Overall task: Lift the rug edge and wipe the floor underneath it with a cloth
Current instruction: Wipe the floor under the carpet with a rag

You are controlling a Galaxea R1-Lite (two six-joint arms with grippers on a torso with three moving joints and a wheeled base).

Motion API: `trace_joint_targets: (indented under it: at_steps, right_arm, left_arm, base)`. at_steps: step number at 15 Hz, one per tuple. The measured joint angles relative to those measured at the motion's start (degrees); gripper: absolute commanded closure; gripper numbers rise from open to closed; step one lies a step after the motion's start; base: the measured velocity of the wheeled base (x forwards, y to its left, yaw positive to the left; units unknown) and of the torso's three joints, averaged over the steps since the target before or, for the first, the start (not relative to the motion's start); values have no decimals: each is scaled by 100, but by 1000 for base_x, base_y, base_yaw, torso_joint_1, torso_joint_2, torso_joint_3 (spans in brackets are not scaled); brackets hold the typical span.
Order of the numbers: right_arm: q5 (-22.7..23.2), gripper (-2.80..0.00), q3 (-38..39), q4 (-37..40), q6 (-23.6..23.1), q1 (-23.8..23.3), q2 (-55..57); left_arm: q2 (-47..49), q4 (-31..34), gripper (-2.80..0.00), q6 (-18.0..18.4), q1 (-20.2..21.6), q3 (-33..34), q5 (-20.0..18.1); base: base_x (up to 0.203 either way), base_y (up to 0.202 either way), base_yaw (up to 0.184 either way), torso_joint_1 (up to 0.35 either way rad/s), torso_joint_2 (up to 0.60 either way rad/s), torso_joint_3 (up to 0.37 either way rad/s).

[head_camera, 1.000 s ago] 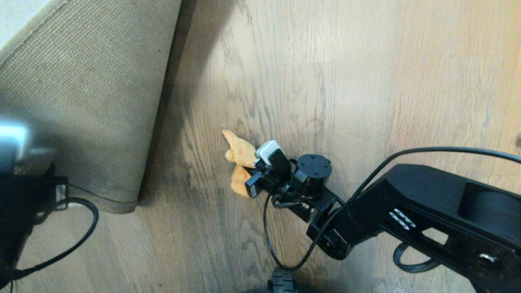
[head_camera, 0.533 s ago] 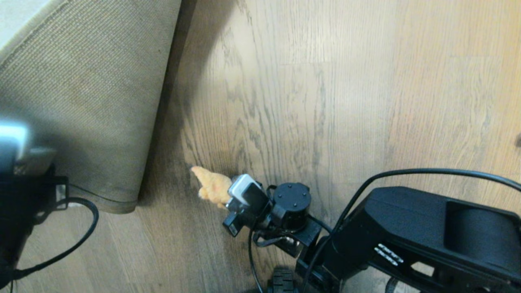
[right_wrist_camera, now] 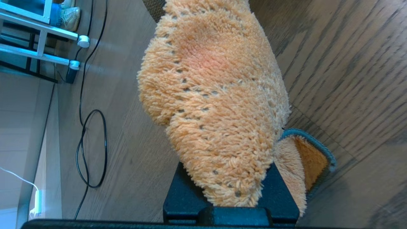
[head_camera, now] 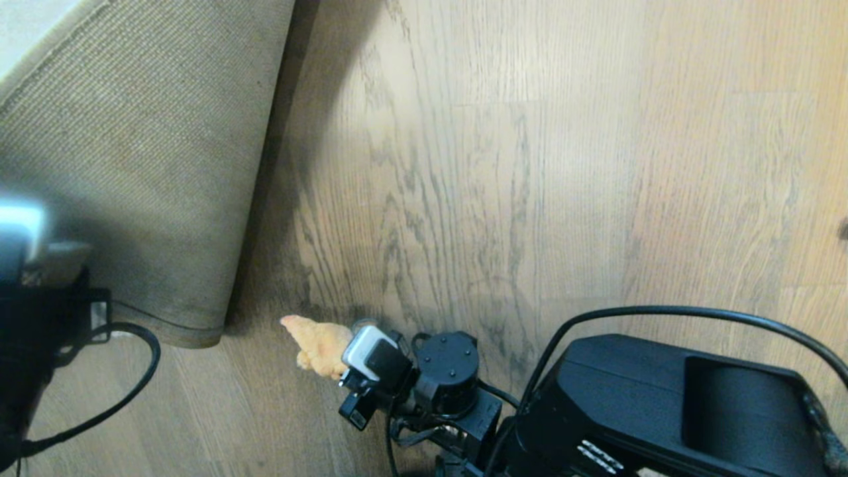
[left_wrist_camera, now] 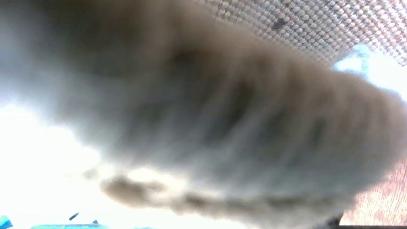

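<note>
One cloth (head_camera: 317, 343) clamped in right tool (head_camera: 341, 361), one lifted rug edge (head_camera: 165, 324), floor (head_camera: 530, 165)

rug edge (head_camera: 165, 199): lifted on my left, underside turned toward me, above the floor (head_camera: 530, 165)
cloth (head_camera: 318, 341): in my right fingers (head_camera: 334, 364), held off the floor, just right of the rug corner
bare floor: ahead and right

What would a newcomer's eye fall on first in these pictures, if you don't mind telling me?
Most likely the cloth, a fluffy orange tuft clamped in the right gripper, low in the middle of the head view against the grey-brown floor. Next, the rug edge, turned up at the left so its tan woven backing shows, with the left gripper at its lower left corner.
</note>
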Motion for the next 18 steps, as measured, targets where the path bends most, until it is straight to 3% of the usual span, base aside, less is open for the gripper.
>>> trace_joint_targets:
  at_steps: [10,18]
  right_arm:
    - [1,0,-888,-15,3,-1063,279]
    - [26,0,-1183,-125,9,-1551,-56]
  left_arm:
    - [106,4,0,-1,-17,28,-11]
    - [130,-6,0,0,-54,28,-6]
  base:
    - [0,0,0,0,0,0]
    - [0,0,0,0,0,0]
